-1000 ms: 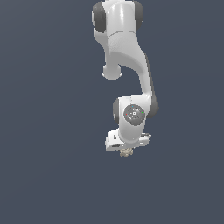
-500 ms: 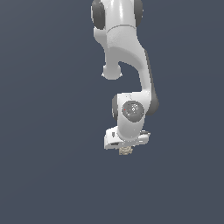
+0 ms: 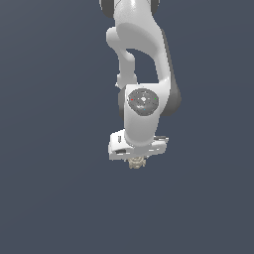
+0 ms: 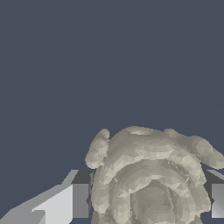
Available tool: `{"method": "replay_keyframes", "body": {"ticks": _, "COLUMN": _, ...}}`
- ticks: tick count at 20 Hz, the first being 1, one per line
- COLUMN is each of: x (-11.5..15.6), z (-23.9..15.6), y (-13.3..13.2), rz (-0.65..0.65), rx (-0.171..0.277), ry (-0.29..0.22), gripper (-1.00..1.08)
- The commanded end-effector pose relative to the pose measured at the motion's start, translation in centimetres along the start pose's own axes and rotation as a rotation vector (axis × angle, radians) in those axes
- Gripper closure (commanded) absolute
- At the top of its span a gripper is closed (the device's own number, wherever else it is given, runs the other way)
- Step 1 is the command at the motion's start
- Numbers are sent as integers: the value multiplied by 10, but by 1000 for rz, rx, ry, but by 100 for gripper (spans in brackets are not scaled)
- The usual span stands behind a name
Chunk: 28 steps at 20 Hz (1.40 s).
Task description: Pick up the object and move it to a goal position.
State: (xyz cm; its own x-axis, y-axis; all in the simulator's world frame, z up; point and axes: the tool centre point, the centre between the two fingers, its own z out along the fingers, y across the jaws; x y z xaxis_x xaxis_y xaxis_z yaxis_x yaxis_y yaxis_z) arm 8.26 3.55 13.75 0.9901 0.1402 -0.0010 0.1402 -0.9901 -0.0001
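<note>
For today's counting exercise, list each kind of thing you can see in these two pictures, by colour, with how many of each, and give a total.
White robot arm: 1
White end effector: 1
Beige knobbly object, between the end effector's fingers: 1
Total: 3

In the exterior view, the white arm point(image 3: 141, 74) runs off the top edge, but its base is partly seen. The gripper point(image 3: 137, 159) hides most of the beige object point(image 3: 136, 162), and its fingers are too small to make out. In the wrist view, the object point(image 4: 151, 179) and both fingers point(image 4: 81, 200) are cut off by the frame edge.
</note>
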Motion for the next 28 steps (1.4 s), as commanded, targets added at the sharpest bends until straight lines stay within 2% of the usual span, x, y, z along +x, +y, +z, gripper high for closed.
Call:
{"method": "replay_keyframes", "body": {"ticks": 1, "x": -2, "z": -29, "y": 10, "rz": 0, "rx": 0, "ry": 1, "gripper": 108}}
{"method": "replay_keyframes", "body": {"ticks": 18, "x": -13, "z": -209, "y": 70, "rz": 0, "rx": 1, "ry": 1, "gripper": 108}}
{"method": "replay_keyframes", "body": {"ticks": 28, "x": -13, "z": -261, "y": 89, "rz": 0, "rx": 0, "ry": 1, "gripper": 108}}
